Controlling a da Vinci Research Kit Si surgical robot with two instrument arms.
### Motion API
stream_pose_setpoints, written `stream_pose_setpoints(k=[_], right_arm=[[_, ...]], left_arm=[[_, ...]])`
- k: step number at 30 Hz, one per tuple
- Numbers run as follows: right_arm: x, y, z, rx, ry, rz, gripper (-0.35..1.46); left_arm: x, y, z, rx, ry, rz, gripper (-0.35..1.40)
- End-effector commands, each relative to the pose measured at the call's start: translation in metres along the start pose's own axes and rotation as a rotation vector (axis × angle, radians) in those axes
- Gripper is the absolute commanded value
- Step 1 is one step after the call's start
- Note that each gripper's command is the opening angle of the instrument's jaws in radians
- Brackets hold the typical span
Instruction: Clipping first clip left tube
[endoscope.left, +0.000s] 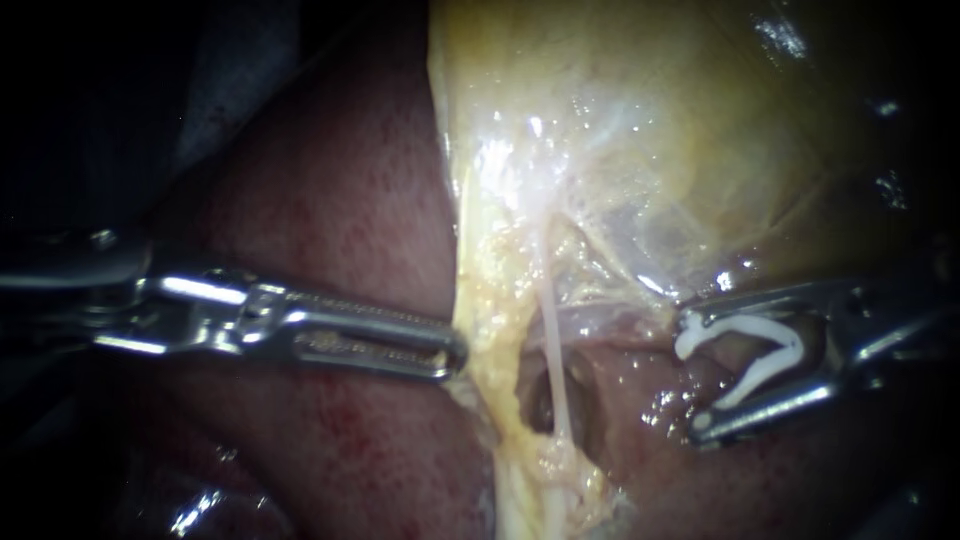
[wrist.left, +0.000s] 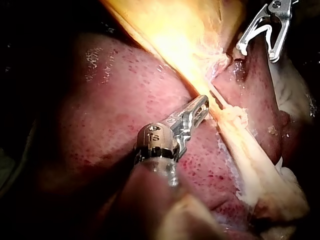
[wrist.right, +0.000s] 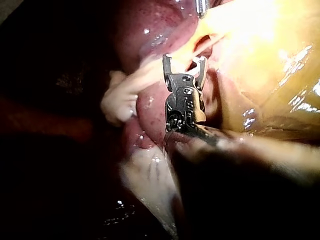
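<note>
Gripping the gallbladder (endoscope.left: 620, 150) edge with my left instrument's (endoscope.left: 452, 352) jaws, my right instrument's (endoscope.left: 695, 372) spread jaws cradling a white clip (endoscope.left: 765, 372) at right, well apart from the thin centre tube (endoscope.left: 551, 340), I risk tearing it by approaching crooked

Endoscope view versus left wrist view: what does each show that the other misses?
Endoscope only: the gap in the tissue behind the pale tube. Left wrist only: the yellowish tissue band running on past my left instrument to a pale end. Both: the liver, left jaws gripping that band's edge, my right instrument holding the white clip in wide-spread jaws.
</note>
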Motion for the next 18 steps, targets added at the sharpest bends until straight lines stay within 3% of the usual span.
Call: stream_pose_setpoints(k=[1,18], right_arm=[[0.0000,-0.0001,0.0004,0.005,-0.004,0.000,0.60],[-0.0015,-0.0016,0.0094,0.042,-0.036,-0.039,0.60]], left_arm=[[-0.0001,-0.0003,-0.0003,0.001,-0.004,0.000,-0.35],[-0.0004,-0.0024,-0.0011,0.007,-0.009,-0.002,-0.35]])
